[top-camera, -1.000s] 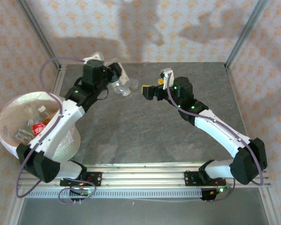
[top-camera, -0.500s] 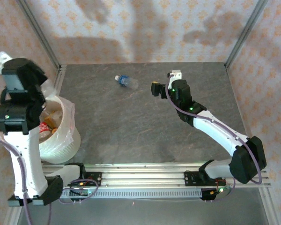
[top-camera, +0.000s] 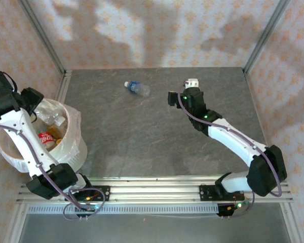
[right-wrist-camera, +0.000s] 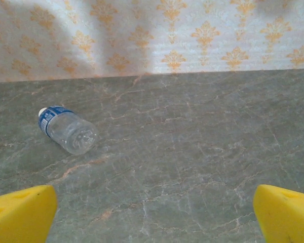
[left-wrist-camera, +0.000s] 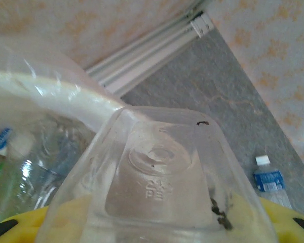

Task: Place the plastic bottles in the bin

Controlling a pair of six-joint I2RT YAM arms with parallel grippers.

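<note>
left arm (top-camera: 20, 126) carried clear bottle (left-wrist-camera: 162, 187) to bin (top-camera: 75, 152); blue-label bottle (top-camera: 137, 88) unmoved.

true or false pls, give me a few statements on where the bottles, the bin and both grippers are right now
1. A blue-label bottle lies on its side on the table. True.
2. The right gripper is shut on a bottle. False: its fingers are wide apart with nothing between them.
3. The left gripper holds a clear bottle by the bin. True.
4. The bin has nothing in it. False: bottles lie inside, among them a red-label bottle.
5. The bottle on the table has a red cap. False: the right wrist view shows a white cap.
</note>
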